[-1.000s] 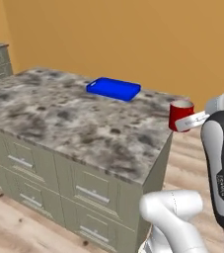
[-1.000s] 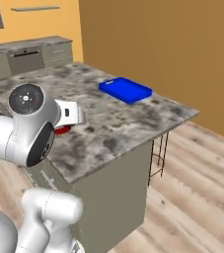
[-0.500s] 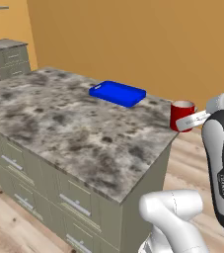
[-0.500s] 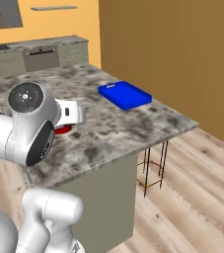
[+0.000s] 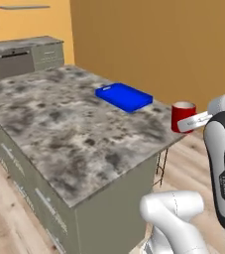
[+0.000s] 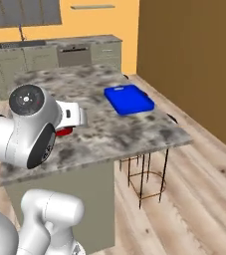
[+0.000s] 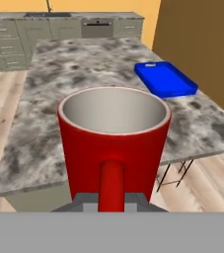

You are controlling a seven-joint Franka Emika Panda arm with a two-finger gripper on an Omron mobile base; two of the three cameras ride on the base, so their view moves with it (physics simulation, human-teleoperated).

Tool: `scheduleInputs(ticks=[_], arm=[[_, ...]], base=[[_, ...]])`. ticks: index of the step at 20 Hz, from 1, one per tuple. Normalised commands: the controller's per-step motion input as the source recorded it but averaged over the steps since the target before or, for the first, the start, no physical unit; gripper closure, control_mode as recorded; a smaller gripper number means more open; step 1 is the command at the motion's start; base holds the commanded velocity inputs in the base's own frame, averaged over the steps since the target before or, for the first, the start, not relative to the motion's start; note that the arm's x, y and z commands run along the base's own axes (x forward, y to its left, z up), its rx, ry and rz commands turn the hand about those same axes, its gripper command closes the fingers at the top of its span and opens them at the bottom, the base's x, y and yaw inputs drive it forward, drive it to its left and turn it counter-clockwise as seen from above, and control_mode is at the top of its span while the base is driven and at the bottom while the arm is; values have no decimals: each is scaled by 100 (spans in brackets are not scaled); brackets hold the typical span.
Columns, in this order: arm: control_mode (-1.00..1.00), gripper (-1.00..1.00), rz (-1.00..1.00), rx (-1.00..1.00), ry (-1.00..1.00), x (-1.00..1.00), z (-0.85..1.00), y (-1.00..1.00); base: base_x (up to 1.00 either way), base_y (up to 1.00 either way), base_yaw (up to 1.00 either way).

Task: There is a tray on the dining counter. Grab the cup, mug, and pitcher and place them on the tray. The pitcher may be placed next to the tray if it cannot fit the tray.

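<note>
A red mug (image 7: 114, 143) is held upright and empty, its handle toward the camera, with my gripper (image 7: 111, 203) shut on it. In the left base view the mug (image 5: 183, 115) hangs in the air off the near right corner of the dining counter (image 5: 59, 129), gripper (image 5: 192, 122) at its side. The blue tray (image 5: 124, 96) lies flat near the counter's far right edge and shows as well in the right base and hand views. A red sliver of the mug (image 6: 62, 132) peeks from behind my arm. The cup and pitcher are out of view.
A long kitchen counter with beige drawers and a dishwasher (image 6: 74, 50) runs along the back wall. A black wire stool (image 6: 145, 174) stands under the island's overhang. A brown wall (image 5: 158, 44) rises beyond the tray, with wooden floor around the island.
The whole scene has shifted in both base views, so the base has moved around the island's corner. The mug stays held in the shut gripper.
</note>
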Motion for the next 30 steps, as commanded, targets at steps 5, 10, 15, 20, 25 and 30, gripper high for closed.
scheduleInputs(ticks=[5, 10, 15, 20, 25, 30], arm=[[100, 100, 0, 0, 0, 0, 0, 0], [100, 100, 0, 0, 0, 0, 0, 0], [100, 100, 0, 0, 0, 0, 0, 0], [100, 100, 0, 0, 0, 0, 0, 0], [100, 100, 0, 0, 0, 0, 0, 0], [100, 100, 0, 0, 0, 0, 0, 0]], base=[[3, -100, 47], [0, -100, 54], [0, -100, 60], [0, -100, 57], [-9, -100, 49], [-9, -100, 53]])
